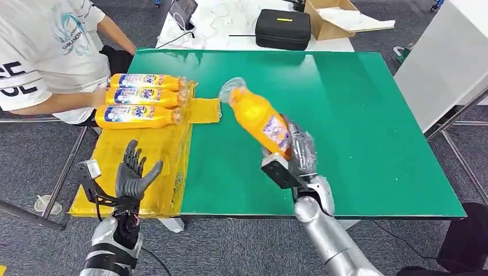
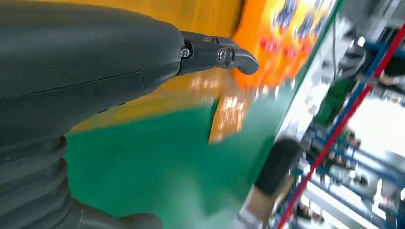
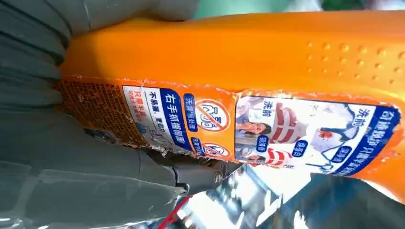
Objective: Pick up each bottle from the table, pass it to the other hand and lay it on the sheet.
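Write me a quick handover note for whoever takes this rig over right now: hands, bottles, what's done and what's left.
Right hand grips an orange bottle by its lower end, lifted over the green table and tilted with its cap toward the sheet.
Left hand is open, fingers spread, above the yellow sheet.
Done: three bottles lie side by side at the sheet's far end, next to a seated person.
Left: pass the held bottle to the left hand and lay it on the sheet.
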Controlling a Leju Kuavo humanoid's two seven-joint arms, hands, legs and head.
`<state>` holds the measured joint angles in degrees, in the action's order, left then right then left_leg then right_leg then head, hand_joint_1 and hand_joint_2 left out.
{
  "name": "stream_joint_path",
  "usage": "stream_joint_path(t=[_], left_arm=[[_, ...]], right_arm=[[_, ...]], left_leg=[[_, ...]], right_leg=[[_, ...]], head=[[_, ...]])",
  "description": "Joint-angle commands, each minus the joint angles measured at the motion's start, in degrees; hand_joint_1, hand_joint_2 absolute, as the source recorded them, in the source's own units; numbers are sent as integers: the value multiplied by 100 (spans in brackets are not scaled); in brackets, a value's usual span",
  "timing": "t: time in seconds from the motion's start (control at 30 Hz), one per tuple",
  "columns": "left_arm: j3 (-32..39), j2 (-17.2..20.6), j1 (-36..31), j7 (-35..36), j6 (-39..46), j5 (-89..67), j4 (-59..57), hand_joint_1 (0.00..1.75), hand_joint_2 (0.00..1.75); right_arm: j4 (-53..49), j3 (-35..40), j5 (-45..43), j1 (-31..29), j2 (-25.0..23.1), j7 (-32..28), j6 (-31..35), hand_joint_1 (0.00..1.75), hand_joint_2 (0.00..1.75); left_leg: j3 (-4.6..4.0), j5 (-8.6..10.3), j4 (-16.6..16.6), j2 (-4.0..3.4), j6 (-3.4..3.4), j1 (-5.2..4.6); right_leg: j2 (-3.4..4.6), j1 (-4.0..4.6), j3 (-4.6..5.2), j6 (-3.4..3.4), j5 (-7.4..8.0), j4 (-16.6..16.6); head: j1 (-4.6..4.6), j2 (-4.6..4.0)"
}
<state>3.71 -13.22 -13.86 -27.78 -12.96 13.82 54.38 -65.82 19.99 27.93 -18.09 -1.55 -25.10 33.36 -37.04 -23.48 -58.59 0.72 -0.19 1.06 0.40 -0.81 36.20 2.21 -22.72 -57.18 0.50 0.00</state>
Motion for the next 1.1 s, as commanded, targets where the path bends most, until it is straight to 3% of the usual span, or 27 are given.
stream_joint_path(t=[0.03, 0.1, 0.13, 0.23, 0.33, 0.63, 1.1], left_arm=[[-957, 132, 172, 322, -590, 734, 437, 0, 175], [-1101, 149, 271, 324, -643, 804, 596, 0, 175], [-1246, 187, 323, 409, -849, 1010, 685, 0, 175], [-1558, 209, 400, 405, -1009, 1051, 861, 0, 175], [-1774, 224, 406, 363, -1038, 972, 918, 0, 175], [-2225, 207, 234, 437, -1485, 1083, 331, 0, 175], [-2473, 259, 90, 452, -1455, 995, 24, 0, 175]], right_arm=[[-821, -1248, -308, 668, -464, -632, -209, 175, 175], [-532, -1124, -195, 666, -466, -588, -416, 175, 175], [-359, -1093, -232, 679, -556, -741, -499, 175, 175], [342, -742, -96, 608, -707, -824, -793, 175, 175], [869, -474, -56, 529, -884, -918, -902, 175, 175], [2263, 368, 115, 60, -1353, -952, -1167, 175, 175], [2709, 766, 195, -183, -1568, -809, -1112, 175, 175]], left_leg=[[48, -17, -2, 5, 13, 0], [81, -24, 6, -11, 19, -1], [24, -6, 4, -8, 5, -1], [53, -16, 10, -20, 8, 1], [28, -7, 7, -25, 2, 3], [27, -5, 9, -31, 4, 5], [19, -1, 8, -21, 4, 1]], right_leg=[[-21, 6, -55, -13, -19, 2], [-14, 9, -85, -22, -22, 12], [-2, 2, -23, -8, -4, 5], [5, 7, -51, -15, -10, 12], [9, 7, -21, -10, 2, 9], [16, 6, -20, -9, 3, 7], [7, 2, -11, -7, 1, 4]], head=[[0, 0], [2, 0], [0, 0], [2, 0], [2, 0], [2, 0], [0, 0]])
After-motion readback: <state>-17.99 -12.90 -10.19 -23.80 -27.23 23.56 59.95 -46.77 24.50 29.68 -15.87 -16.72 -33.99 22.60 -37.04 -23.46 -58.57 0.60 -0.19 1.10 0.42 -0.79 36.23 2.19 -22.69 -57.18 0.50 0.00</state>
